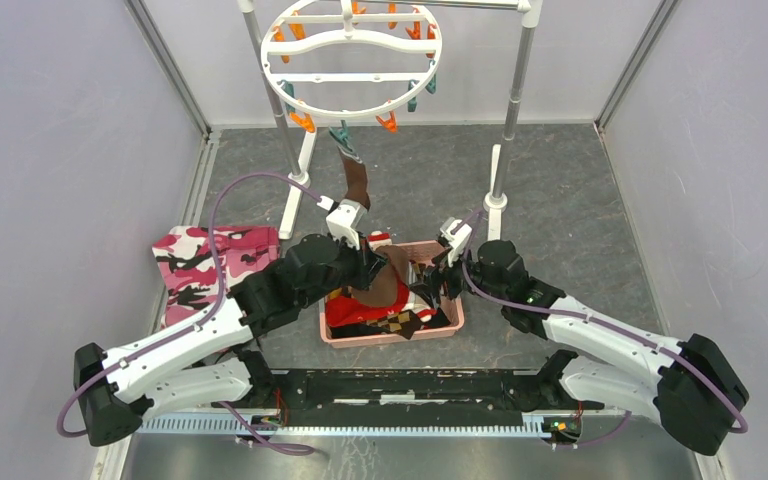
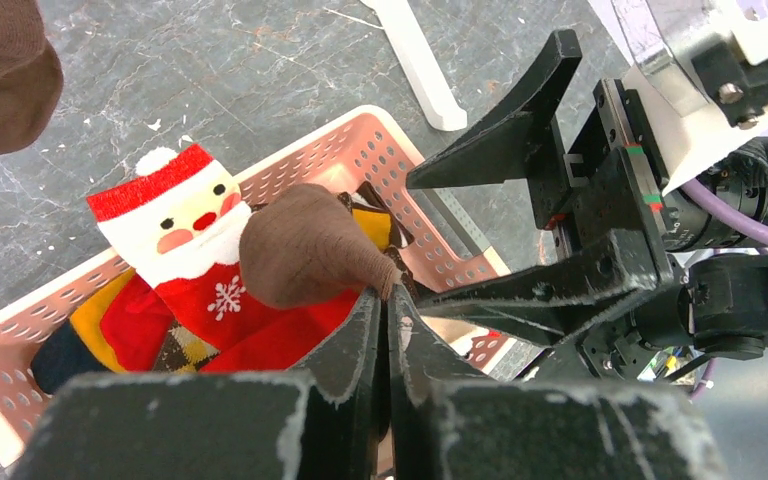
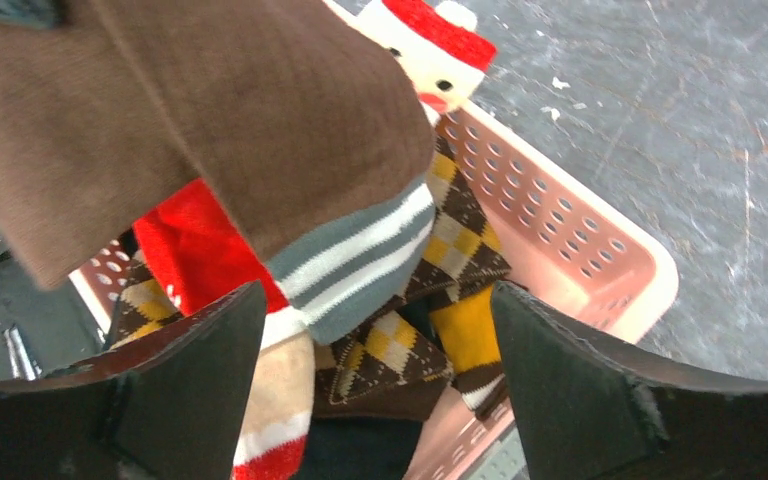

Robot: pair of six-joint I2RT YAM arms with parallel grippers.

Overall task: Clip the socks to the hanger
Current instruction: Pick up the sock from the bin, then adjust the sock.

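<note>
The white ring hanger (image 1: 352, 110) with orange and teal clips hangs from the rack at the back. One dark brown sock (image 1: 357, 186) hangs from a teal clip on its near rim. My left gripper (image 1: 372, 263) is shut on a fold of the second brown sock (image 2: 310, 245) and holds it over the pink basket (image 2: 360, 145); the pinch shows in the left wrist view (image 2: 388, 292). That sock's grey-and-white striped cuff (image 3: 360, 260) hangs between the open jaws of my right gripper (image 3: 375, 300), which hovers over the basket (image 1: 446, 266) and touches nothing.
The basket (image 1: 455, 322) holds a red Santa sock (image 2: 190, 240) and brown-and-cream argyle socks (image 3: 400, 350). A pink camouflage cloth (image 1: 210, 265) lies left of it. The rack's two poles (image 1: 515, 100) and white feet stand behind the basket. Grey walls close the sides.
</note>
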